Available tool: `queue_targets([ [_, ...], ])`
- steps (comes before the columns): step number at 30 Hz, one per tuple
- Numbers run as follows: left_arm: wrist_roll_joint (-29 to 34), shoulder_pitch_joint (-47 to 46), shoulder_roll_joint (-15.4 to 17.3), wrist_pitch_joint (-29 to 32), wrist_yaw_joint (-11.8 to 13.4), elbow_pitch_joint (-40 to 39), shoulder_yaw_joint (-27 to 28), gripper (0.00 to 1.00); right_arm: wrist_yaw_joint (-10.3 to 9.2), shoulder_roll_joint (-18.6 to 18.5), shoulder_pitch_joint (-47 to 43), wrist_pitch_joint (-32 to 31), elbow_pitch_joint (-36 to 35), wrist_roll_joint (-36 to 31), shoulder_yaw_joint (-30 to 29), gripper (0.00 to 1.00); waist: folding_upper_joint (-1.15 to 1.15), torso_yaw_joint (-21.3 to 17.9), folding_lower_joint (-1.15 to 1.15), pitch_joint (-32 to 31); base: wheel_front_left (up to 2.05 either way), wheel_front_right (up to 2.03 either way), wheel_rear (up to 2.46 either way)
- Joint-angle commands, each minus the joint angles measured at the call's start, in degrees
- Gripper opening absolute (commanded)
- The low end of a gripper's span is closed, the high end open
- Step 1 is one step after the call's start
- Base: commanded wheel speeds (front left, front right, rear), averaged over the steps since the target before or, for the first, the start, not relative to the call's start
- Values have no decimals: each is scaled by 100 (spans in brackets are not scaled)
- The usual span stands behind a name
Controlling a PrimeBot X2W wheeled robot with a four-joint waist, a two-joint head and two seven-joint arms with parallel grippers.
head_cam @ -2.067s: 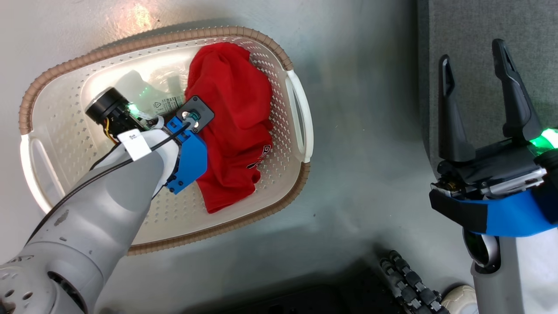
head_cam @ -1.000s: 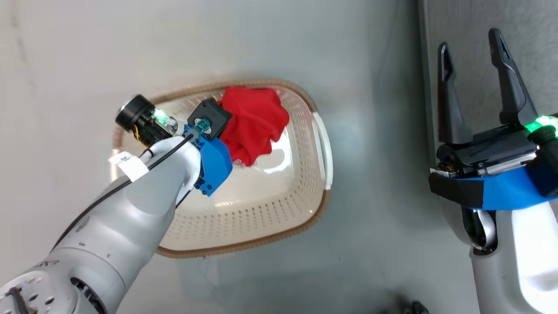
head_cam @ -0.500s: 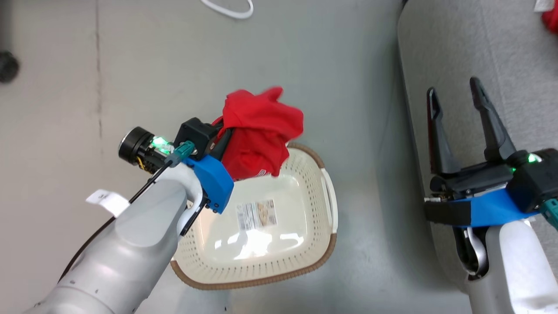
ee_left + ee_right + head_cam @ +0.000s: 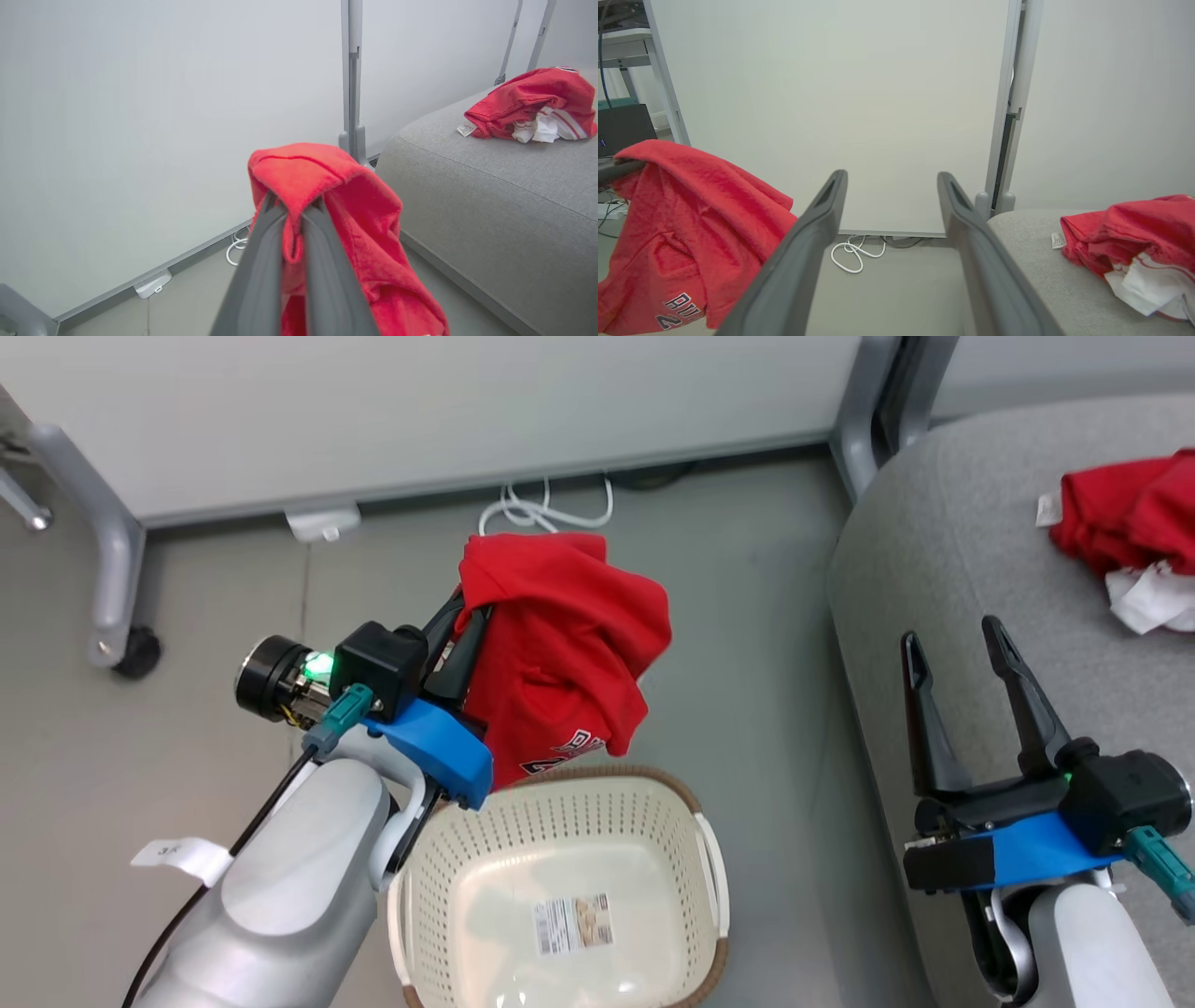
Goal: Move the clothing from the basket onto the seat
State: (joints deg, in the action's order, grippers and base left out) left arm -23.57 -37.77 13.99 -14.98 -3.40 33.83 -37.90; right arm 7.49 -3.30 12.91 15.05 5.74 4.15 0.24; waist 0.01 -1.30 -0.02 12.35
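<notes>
A red garment [image 4: 560,653] with white lettering hangs in the air above the cream-white basket [image 4: 439,905], pinched by my left gripper [image 4: 462,602], which is shut on its top fold [image 4: 299,182]. It also shows at the left in the right wrist view [image 4: 691,224]. The basket holds no clothing; a label lies on its floor. A second red garment [image 4: 1120,513] with white lining and a tag lies on the grey seat [image 4: 934,579] at the far right. My right gripper [image 4: 948,644] is open over the seat's near edge, nothing between its fingers [image 4: 817,228].
A white partition panel [image 4: 420,411] on grey metal legs [image 4: 107,551] with a castor stands behind. A white cable [image 4: 541,509] lies coiled on the grey floor at its base. Floor separates the basket from the seat.
My left gripper has lifted the red garment out of the basket and well above it. The camera has tilted up, bringing in the partition and the garment on the seat.
</notes>
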Motion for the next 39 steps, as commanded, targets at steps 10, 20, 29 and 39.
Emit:
queue_targets([
  [10,506,258,-257,-30,-198,-911,576,0,1,20,-361,20,75,118,-2,100,-1,123,2,-781,0,0,0],
  [20,739,370,-344,-30,-304,-1220,655,0,2,39,-471,20,-11,185,89,100,-1,145,2,-897,0,0,0],
  [29,831,386,-391,-30,-355,-1177,632,0,1,-265,57,19,-266,195,1089,100,-1,131,2,-869,0,0,0],
  [39,911,256,-578,-30,-401,-1163,445,0,1,-730,1218,20,317,201,2264,100,-1,278,2,-743,0,0,0],
])
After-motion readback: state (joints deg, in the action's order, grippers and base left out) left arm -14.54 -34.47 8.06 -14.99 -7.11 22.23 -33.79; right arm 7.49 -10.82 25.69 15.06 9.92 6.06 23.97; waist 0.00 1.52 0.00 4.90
